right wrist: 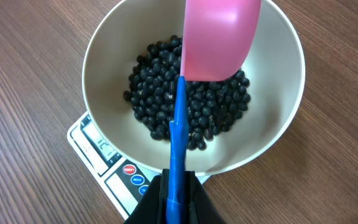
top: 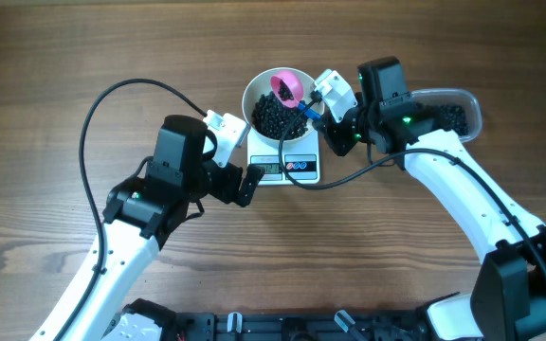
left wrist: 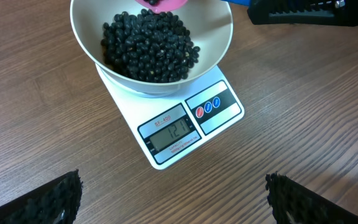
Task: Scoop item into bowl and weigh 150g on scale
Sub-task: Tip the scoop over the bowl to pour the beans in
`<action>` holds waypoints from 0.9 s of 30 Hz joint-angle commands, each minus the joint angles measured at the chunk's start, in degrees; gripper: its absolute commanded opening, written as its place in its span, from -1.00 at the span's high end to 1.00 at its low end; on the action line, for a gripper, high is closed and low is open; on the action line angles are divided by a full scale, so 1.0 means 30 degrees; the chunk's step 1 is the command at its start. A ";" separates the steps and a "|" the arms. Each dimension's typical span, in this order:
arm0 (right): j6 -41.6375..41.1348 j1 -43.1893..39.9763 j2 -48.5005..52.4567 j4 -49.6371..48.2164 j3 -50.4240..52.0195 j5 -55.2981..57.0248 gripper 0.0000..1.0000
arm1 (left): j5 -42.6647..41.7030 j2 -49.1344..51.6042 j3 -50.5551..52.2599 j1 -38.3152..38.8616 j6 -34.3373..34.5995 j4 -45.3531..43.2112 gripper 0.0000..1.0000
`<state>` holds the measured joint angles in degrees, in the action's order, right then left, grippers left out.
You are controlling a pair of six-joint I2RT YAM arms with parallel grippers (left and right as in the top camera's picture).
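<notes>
The white bowl [top: 254, 95] stands on the small white scale [top: 287, 169] and holds a heap of black beans [top: 275, 116]. In the left wrist view the scale [left wrist: 219, 124] has 121 on its display, below the bowl [left wrist: 222, 37] and beans [left wrist: 148, 46]. My right gripper [right wrist: 176, 199] is shut on the blue handle of a pink scoop [right wrist: 219, 37], which hangs over the beans [right wrist: 166, 93] inside the bowl [right wrist: 284, 124]. My left gripper [left wrist: 173, 199] stands open over bare wood in front of the scale, holding nothing.
A clear plastic tub [top: 453, 114] with more black beans sits at the right, partly hidden by the right arm. A black cable loops across the table left of the left arm. The scale's round buttons [right wrist: 132, 171] are along its front edge.
</notes>
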<state>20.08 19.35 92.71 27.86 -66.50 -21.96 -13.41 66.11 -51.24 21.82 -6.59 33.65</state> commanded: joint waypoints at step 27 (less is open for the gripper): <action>0.0291 0.0058 0.0248 -0.0138 -0.0175 0.0488 0.92 | -0.0168 0.0146 0.0087 0.0066 -0.0219 0.0007 -1.00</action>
<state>22.06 19.35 92.71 28.29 -66.50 -19.18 -13.41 66.11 -51.24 21.82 -6.59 33.63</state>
